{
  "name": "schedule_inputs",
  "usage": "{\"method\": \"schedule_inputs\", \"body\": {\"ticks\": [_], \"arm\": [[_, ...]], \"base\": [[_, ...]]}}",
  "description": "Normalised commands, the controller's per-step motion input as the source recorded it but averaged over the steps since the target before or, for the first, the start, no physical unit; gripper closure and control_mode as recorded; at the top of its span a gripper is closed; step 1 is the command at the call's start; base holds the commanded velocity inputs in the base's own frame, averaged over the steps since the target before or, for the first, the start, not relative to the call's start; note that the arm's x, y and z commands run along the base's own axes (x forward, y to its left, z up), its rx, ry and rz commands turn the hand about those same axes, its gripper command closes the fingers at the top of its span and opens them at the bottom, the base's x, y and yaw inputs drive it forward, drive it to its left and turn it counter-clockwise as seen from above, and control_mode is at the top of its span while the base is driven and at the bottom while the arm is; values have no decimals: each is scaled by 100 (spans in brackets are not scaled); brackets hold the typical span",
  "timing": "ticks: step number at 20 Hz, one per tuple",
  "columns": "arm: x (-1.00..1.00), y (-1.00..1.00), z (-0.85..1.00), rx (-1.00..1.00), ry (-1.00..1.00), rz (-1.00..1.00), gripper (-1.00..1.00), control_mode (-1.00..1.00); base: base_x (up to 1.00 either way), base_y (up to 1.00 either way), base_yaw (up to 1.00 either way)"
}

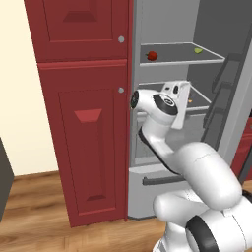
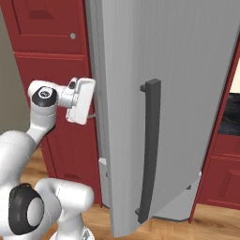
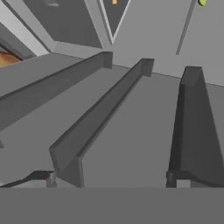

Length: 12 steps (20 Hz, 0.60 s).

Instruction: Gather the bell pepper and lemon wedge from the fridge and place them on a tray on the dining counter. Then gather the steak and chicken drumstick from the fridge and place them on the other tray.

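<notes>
Standing open in the left base view, fridge (image 1: 167, 29) set beside a tall red cabinet (image 1: 83, 123); grey interior with glass shelves.

Upper shelf (image 1: 177, 58): bell pepper (image 1: 152, 55), red, resting toward the left front; lemon wedge (image 1: 198, 50), yellow-green, resting toward the right rear. The two lie well apart on the same shelf.

Lower shelf (image 1: 199, 96): small orange item (image 1: 190, 101), too small to identify, partly behind the robot's hand.

Fridge door (image 2: 164, 108): swung out, its grey outer face and dark vertical handle (image 2: 149, 150) seen in the right base view; dark door bins (image 1: 224, 93) line its inner face in the left base view, and run as long ridges (image 3: 96, 118) across the hand view.

Gripper (image 3: 109, 178): raised at the level of the lower shelf, at the fridge opening, between the cabinet edge and the door. Fingertips (image 3: 41, 177) stand spread wide with nothing between them; they touch no item. The hand view looks along the door bins toward the shelves, with the lemon wedge (image 3: 202, 2) at its top right edge and the orange item (image 3: 114, 1) at its top edge.

Steak and chicken drumstick: location cannot be told from these views.

Floor (image 1: 49, 216): wood planks.
</notes>
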Motion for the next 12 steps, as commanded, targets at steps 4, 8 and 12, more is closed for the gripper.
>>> {"method": "schedule_inputs", "body": {"ticks": [4,8,12], "arm": [[57,-34,0,0,-1,0,-100,-100],[84,-34,0,0,0,0,-100,-100],[100,-29,0,0,0,0,-100,-100]], "base": [[0,0,0],[0,0,0],[0,0,0]]}}
